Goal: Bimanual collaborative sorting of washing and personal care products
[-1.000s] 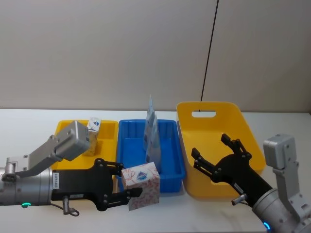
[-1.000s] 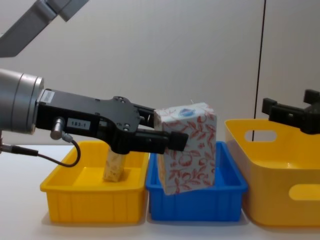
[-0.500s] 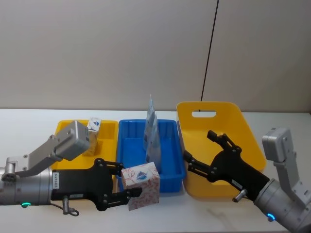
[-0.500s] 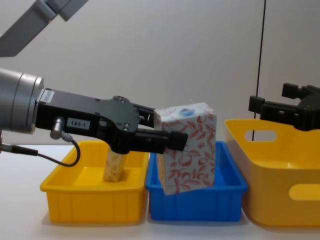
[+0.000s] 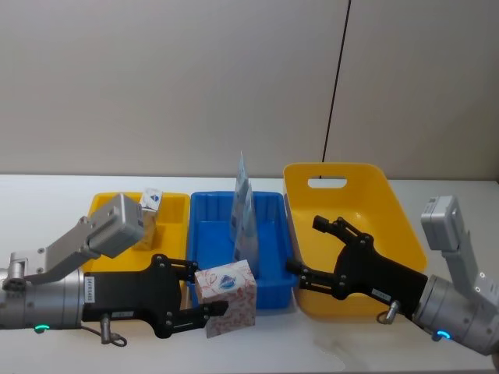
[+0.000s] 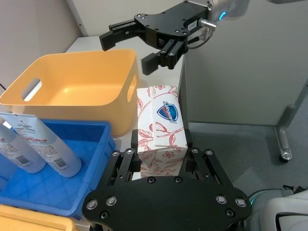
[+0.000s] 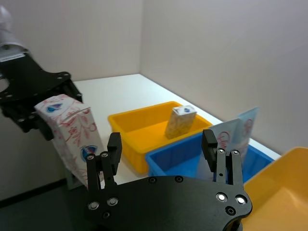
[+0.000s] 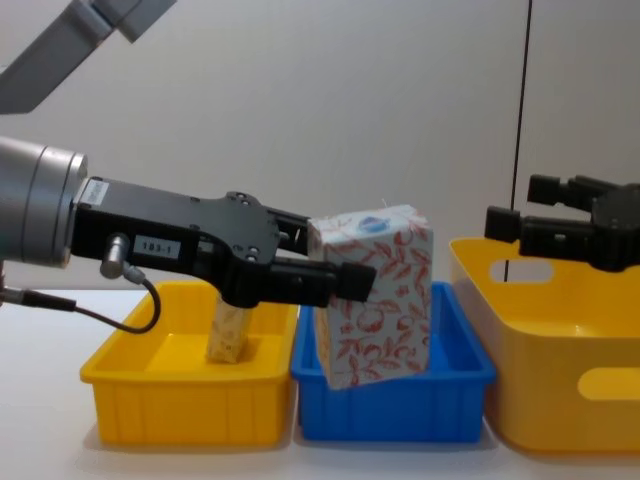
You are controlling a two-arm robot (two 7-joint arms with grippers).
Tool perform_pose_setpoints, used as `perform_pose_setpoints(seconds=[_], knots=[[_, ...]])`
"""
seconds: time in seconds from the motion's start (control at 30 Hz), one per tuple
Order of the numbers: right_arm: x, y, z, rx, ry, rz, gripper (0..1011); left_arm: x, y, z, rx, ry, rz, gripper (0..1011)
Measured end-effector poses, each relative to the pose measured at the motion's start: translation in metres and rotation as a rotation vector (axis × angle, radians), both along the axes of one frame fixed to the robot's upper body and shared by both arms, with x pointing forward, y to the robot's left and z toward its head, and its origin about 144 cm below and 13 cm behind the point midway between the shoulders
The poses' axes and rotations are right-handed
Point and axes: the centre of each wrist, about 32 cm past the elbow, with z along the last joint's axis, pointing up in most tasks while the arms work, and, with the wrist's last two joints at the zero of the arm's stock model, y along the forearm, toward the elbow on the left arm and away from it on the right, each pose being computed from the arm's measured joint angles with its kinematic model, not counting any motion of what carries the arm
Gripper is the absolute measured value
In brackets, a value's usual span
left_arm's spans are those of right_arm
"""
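Your left gripper (image 5: 209, 288) is clamped on a boxy white pack with red-orange leaf print and a small blue mark (image 5: 228, 296), one finger pressed to each broad side, as the left wrist view shows (image 6: 162, 159). You are holding that pack (image 8: 378, 300) lifted clear of the white tabletop (image 5: 47, 210), slightly tilted, just in front of the near left corner of the blue plastic bin (image 5: 207, 234). Seen from the chest, the left gripper (image 8: 335, 250) reaches in level from the left, and the pack overlaps the blue bin (image 8: 400, 415) behind it. Your right gripper (image 5: 308, 248) is spread wide and holds nothing; it hangs above the near left corner of the large yellow plastic basket with handle cut-outs (image 5: 374, 195), close to the gap between that basket and the blue bin, with its fingers pointing toward the held pack. In the chest view it (image 8: 515, 205) sits a little above the basket's rim (image 8: 560, 400), apart from the pack. From the right wrist you see the pack (image 7: 72, 137) beyond the parted fingers (image 7: 114, 144). A smaller, cream-coloured pack stands upright in the small yellow plastic bin (image 5: 171, 206) on the left. Tall, pale blue-and-white squeeze tubes (image 5: 244, 214) stand upright in the blue bin, toward its right side.
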Motion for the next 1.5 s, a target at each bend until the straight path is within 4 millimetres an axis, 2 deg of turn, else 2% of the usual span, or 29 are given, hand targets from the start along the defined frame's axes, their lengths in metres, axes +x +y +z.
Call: perform_pose_setpoints(seconds=[0.8,1.1,1.5], knots=[[0.061,-0.031,-0.008,-0.018,0.042,0.368,1002,0.0,0.0,0.0,0.0,0.0,0.0,425],[0.074,-0.032,-0.011,-0.018,0.045,0.445,1002,0.0,0.0,0.0,0.0,0.0,0.0,425],[0.084,-0.024,-0.012,-0.022,0.042,0.491,1002,0.0,0.0,0.0,0.0,0.0,0.0,425]])
